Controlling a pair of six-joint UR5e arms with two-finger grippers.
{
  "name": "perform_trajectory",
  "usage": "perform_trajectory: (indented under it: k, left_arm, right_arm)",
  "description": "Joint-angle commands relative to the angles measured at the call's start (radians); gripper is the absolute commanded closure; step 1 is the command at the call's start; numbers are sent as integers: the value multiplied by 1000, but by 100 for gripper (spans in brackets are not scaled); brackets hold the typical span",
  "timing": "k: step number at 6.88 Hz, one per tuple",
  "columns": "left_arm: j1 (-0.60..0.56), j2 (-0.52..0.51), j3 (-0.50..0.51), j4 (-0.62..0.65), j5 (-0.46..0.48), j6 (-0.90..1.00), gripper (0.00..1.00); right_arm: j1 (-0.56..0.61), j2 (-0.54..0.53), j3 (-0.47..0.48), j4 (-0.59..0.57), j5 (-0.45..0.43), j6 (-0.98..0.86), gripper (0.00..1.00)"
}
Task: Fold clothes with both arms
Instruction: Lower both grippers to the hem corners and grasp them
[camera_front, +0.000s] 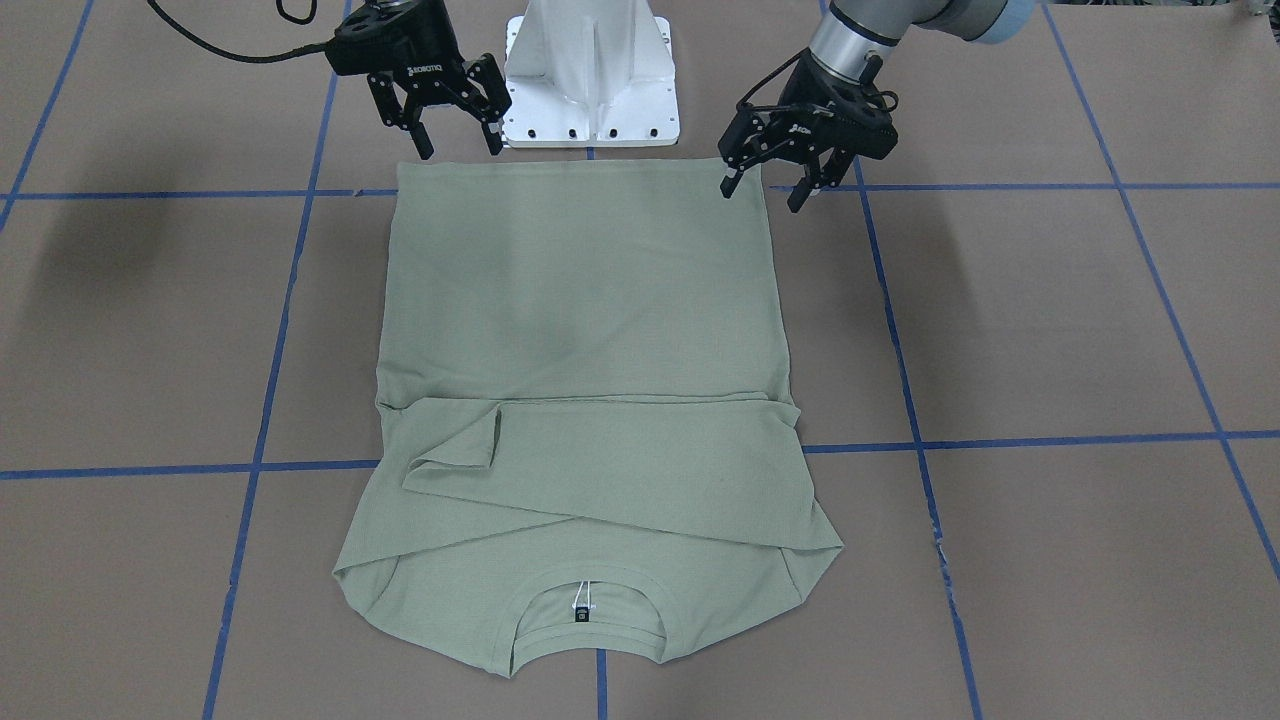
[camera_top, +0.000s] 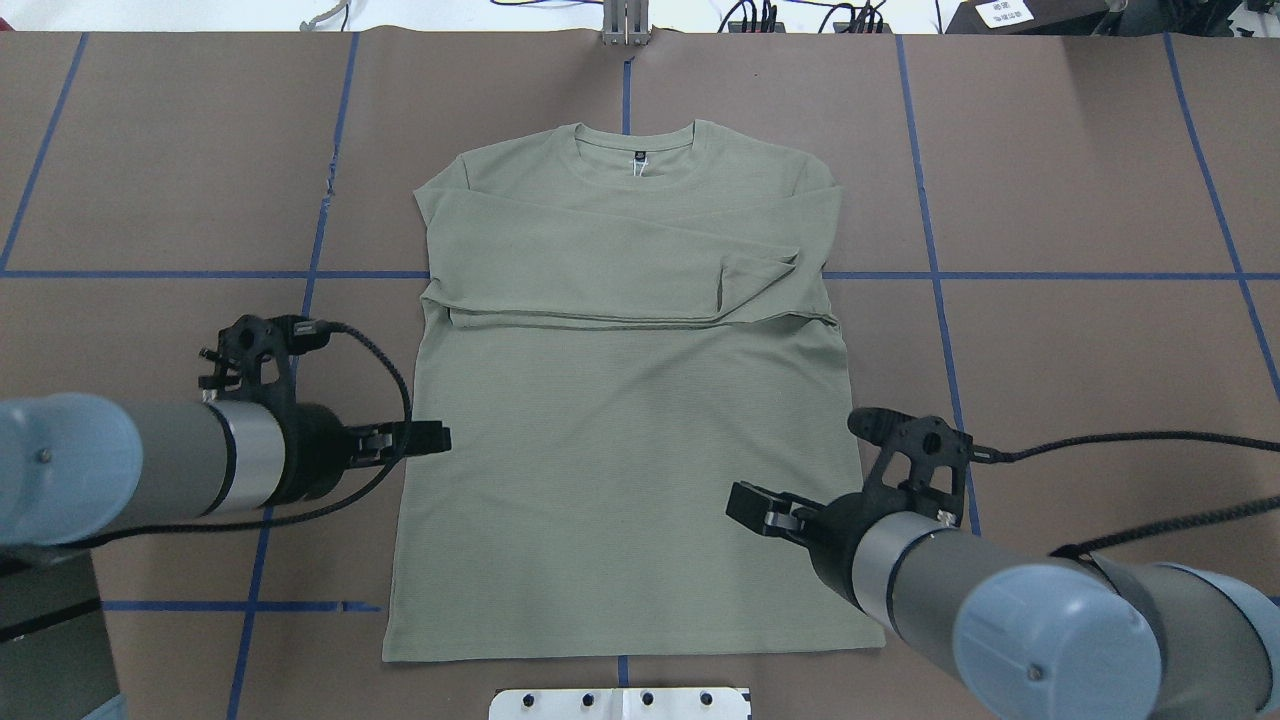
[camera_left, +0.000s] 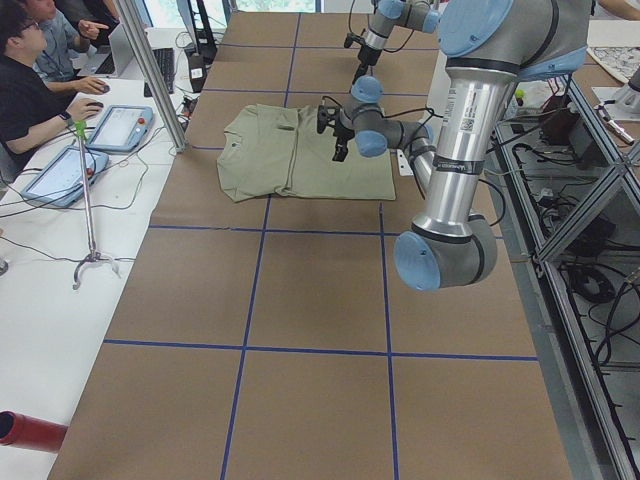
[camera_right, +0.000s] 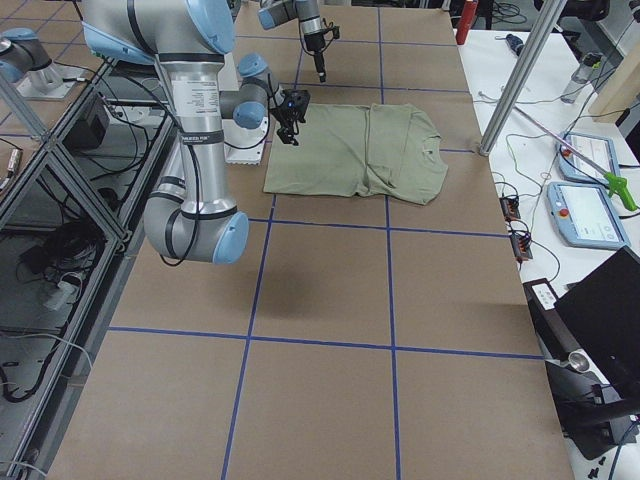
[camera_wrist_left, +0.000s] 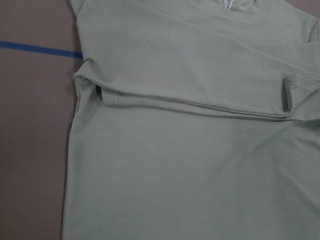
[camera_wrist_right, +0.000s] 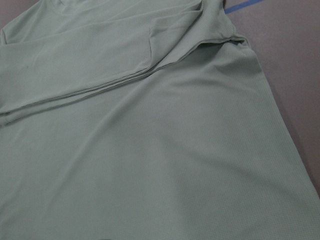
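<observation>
Shirt (camera_top: 630, 480) lay flat on the brown counter (camera_top: 1080, 200), neckline on the far side from the robot and hem toward the white pedestal (camera_front: 590, 80). Both sleeves were folded in across the chest, one over the other, making a band below the collar. A cuff (camera_front: 465, 450) showed near the band's end on the robot's right. Small black neck label (camera_front: 582, 614) sat inside the collar.

Left end effector (camera_front: 762, 196): fingers spread wide, gripping nothing. In the front-facing view one fingertip sat over the hem corner on the robot's left, and the other was just outside the cloth over bare counter. Neither tip touched the fabric. The left wrist camera looked down on the folded sleeves and the shirt's side edge, with no fingers in its picture.

Right end effector (camera_front: 460, 150): likewise wide and empty. It hung by the opposite hem corner, its tips just past the hem edge on the pedestal side in the front-facing view. From overhead it overlapped the lower body of the shirt near the right side edge. The right wrist camera showed only cloth and a strip of counter.

Blue tape lines (camera_top: 1100, 276) crossed the counter and ran under the shirt.
</observation>
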Motion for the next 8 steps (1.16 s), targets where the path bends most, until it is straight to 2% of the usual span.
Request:
perform_trajectory:
  k: [1, 2, 3, 8]
  left_arm:
    - [205, 116, 0, -104, 161, -263, 18]
    - [279, 119, 18, -102, 221, -348, 29]
    - [295, 119, 24, -104, 240, -393, 32]
    - [385, 119, 63, -93, 248, -418, 33]
  right_arm:
    - [-112, -191, 4, 178, -123, 151, 8]
    - [-120, -193, 4, 178, -137, 168, 9]
    - [-120, -192, 4, 178, -142, 167, 8]
    - [-122, -190, -2, 178, -156, 167, 6]
